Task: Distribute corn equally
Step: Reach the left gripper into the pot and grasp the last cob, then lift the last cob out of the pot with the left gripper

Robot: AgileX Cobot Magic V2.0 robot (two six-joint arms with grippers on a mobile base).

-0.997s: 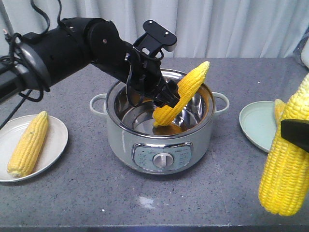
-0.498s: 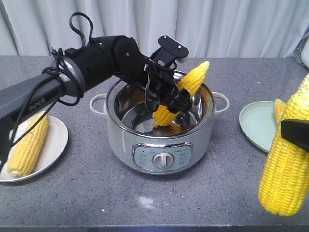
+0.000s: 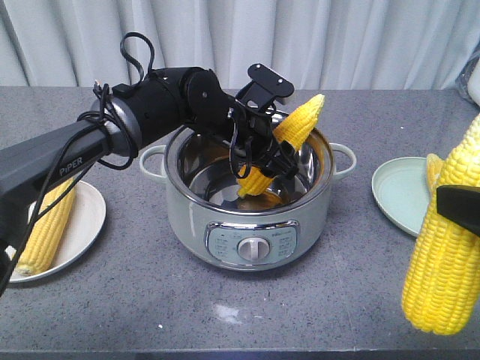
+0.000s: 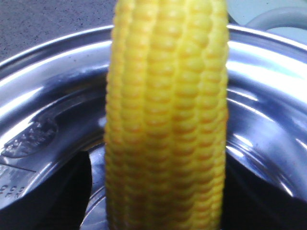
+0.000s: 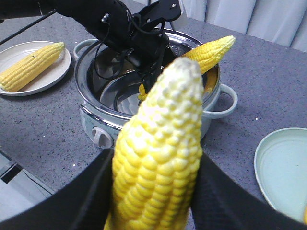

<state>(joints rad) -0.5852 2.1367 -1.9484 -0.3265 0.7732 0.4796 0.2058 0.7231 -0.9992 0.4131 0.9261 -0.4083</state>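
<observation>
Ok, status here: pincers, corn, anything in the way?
Left pincer closing on tilted cob, lower end inside pot. Right pincer shut on second cob, upright, aloft. Third cob on white plate, fourth cob on green plate. Pot rim close.

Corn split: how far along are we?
Done: first cob on the white plate, second cob on the green plate. In hand: left hand is closing on the third cob tilted in the electric cooker; right hand holds the fourth cob aloft. Left: one more cob onto each plate.
</observation>
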